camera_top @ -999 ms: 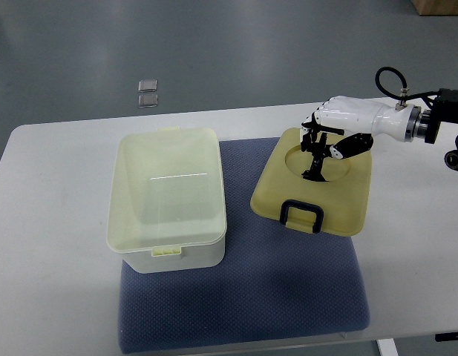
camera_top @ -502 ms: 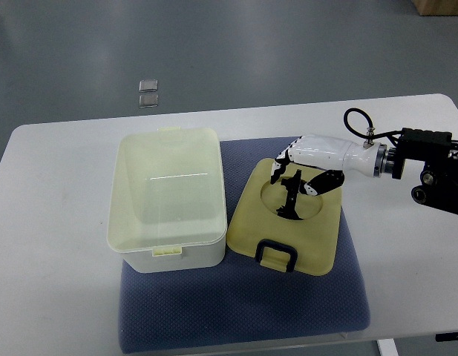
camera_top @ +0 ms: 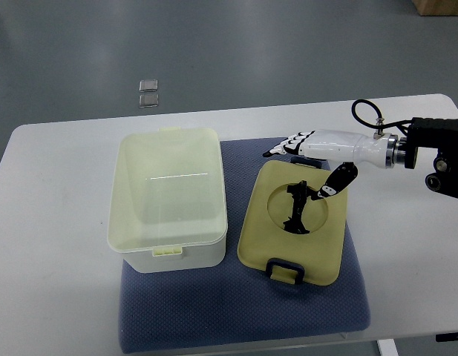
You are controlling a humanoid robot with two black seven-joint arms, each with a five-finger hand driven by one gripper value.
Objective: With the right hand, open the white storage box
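The white storage box (camera_top: 168, 194) stands open on the left part of a blue mat (camera_top: 243, 311). Its cream lid (camera_top: 260, 239) lies flat on the mat just right of the box, with a black handle (camera_top: 297, 208) in its round recess and a black latch (camera_top: 283, 268) at the near edge. My right hand (camera_top: 309, 152) hovers over the lid's far edge with fingers stretched out flat. Its thumb (camera_top: 334, 182) points down toward the lid, and the hand holds nothing. The left arm does not show.
The mat lies on a white table (camera_top: 58, 259) whose near edge is just below the mat. My right forearm and its cable (camera_top: 425, 144) reach in over the table's right side. Two small clear pieces (camera_top: 148, 93) lie on the floor beyond the table.
The right hand carried the lid nearer and leftward, set it flat on the mat beside the box, then let go and pulled back to the lid's far edge with fingers spread.
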